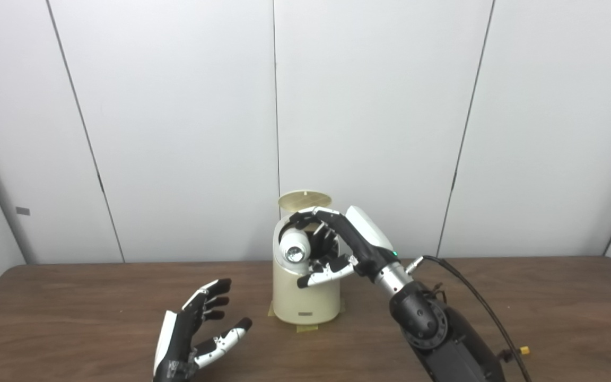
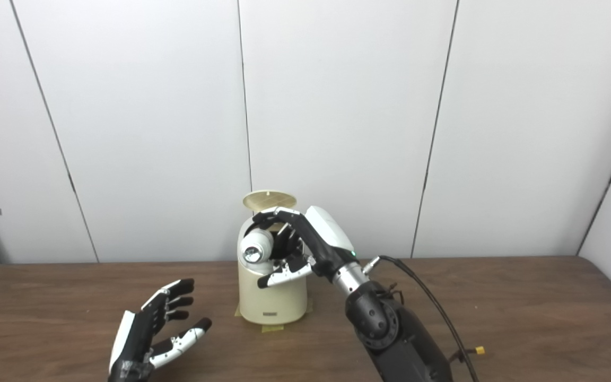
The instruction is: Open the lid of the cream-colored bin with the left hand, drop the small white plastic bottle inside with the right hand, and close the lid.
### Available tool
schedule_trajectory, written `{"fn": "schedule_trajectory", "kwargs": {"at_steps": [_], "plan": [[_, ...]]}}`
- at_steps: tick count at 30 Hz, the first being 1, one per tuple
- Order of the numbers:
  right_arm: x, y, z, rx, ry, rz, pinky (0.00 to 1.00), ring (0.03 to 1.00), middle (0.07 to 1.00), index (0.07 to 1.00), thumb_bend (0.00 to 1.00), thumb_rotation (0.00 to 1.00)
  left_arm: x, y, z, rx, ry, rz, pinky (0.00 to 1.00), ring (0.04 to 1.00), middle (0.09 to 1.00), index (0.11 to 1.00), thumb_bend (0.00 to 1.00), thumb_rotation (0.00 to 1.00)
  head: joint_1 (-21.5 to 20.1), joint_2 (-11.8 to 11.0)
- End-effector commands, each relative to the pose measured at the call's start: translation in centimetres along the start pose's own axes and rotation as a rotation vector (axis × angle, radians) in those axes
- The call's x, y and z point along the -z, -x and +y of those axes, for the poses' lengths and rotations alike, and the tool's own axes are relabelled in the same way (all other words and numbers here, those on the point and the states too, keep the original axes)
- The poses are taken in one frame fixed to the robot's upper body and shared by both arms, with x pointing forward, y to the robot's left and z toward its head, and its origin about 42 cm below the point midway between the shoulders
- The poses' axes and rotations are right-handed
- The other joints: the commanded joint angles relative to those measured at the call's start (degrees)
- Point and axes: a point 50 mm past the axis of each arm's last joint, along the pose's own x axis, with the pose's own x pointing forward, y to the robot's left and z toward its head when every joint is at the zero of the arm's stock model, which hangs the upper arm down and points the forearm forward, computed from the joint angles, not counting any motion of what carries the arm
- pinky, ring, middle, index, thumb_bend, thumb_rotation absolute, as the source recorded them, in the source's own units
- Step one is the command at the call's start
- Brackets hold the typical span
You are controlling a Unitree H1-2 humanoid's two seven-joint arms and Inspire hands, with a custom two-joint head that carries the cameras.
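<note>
While the small white plastic bottle (image 1: 295, 249) lies on its side at the mouth of the cream-colored bin (image 1: 305, 294), base toward us, we treat the release as the step in hand. Our right robot hand (image 1: 337, 241) is grasping the bottle, fingers arched over the bin's opening and thumb below at the bin's front wall. The lid (image 1: 304, 199) stands raised behind the opening, so the way in looks free. We judge that the bottle should be carried a little deeper over the opening and tipped downward before the fingers part; released too near the front rim, it may catch there or roll out onto the counter (image 1: 496, 297). We do not yet withdraw upward, away from the lid. Our left robot hand (image 1: 199, 329) hovers released, fingers spread, above the counter to the left of the bin and in front of it, ready for closing the lid.
</note>
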Motion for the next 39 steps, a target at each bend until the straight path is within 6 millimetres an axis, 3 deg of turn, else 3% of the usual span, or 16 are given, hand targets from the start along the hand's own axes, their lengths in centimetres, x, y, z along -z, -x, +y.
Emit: {"fn": "schedule_trajectory", "kwargs": {"at_steps": [1, 4, 5, 7, 10, 14, 28, 33, 36, 39], "plan": [[-2.1, -1.7, -2.0, 0.019, 0.033, -0.027, 0.43, 0.586, 0.713, 0.754, 0.79, 0.19, 0.1, 0.3, -0.4, 0.004, -0.002, -0.021, 0.72, 0.771, 0.814, 0.816, 0.64, 0.15, -0.06, 0.01], [-2.4, -2.0, -2.5, -0.076, 0.115, 0.057, 0.53, 0.654, 0.712, 0.782, 0.76, 0.37, 0.1, 0.3, -0.4, 0.006, -0.002, -0.019, 0.7, 0.765, 0.812, 0.817, 0.64, 0.14, -0.19, -0.02], [-2.7, -2.2, -2.7, -0.119, 0.146, 0.097, 0.54, 0.662, 0.713, 0.786, 0.76, 0.4, 0.1, 0.3, -0.4, 0.006, -0.002, -0.019, 0.7, 0.762, 0.812, 0.817, 0.64, 0.14, -0.19, -0.02], [-3.1, -2.5, -3.1, -0.181, 0.183, 0.15, 0.52, 0.66, 0.717, 0.787, 0.79, 0.55, 0.2, 0.3, -0.4, 0.006, 0.0, -0.018, 0.7, 0.765, 0.811, 0.817, 0.64, 0.14, -0.2, -0.02], [-3.6, -2.7, -3.3, -0.233, 0.226, 0.193, 0.51, 0.657, 0.718, 0.789, 0.82, 0.67, 0.2, 0.2, -0.4, 0.008, -0.004, -0.025, 0.7, 0.761, 0.807, 0.813, 0.64, 0.14, -0.17, 0.02], [-3.9, -2.8, -3.3, -0.264, 0.234, 0.208, 0.49, 0.613, 0.687, 0.784, 0.83, 0.71, 0.2, 0.2, -0.4, 0.011, 0.003, -0.024, 0.69, 0.762, 0.808, 0.813, 0.63, 0.13, -0.17, 0.02], [-4.3, -2.3, -3.3, -0.193, 0.187, 0.144, 0.51, 0.647, 0.708, 0.769, 0.78, 0.61, 0.2, 0.4, -0.5, 0.022, -0.001, -0.02, 0.68, 0.76, 0.811, 0.815, 0.63, 0.13, -0.16, 0.22], [-5.2, -2.1, -3.8, 0.004, 0.108, 0.044, 0.58, 0.724, 0.794, 0.801, 0.81, 0.35, 0.3, 0.5, -0.5, 0.02, -0.001, -0.02, 0.65, 0.745, 0.803, 0.812, 0.64, 0.13, -0.14, 0.29], [-5.8, -2.3, -4.4, 0.086, 0.083, -0.002, 0.65, 0.78, 0.835, 0.825, 0.83, 0.26, 0.3, 0.5, -0.4, 0.021, -0.005, -0.015, 0.65, 0.747, 0.804, 0.814, 0.64, 0.14, -0.31, 0.36], [-5.9, -2.8, -4.9, 0.114, 0.084, -0.045, 0.7, 0.806, 0.843, 0.825, 0.84, 0.22, 0.3, 0.5, -0.4, 0.023, -0.009, -0.02, 0.65, 0.747, 0.804, 0.814, 0.64, 0.14, -0.33, 0.37]]}}
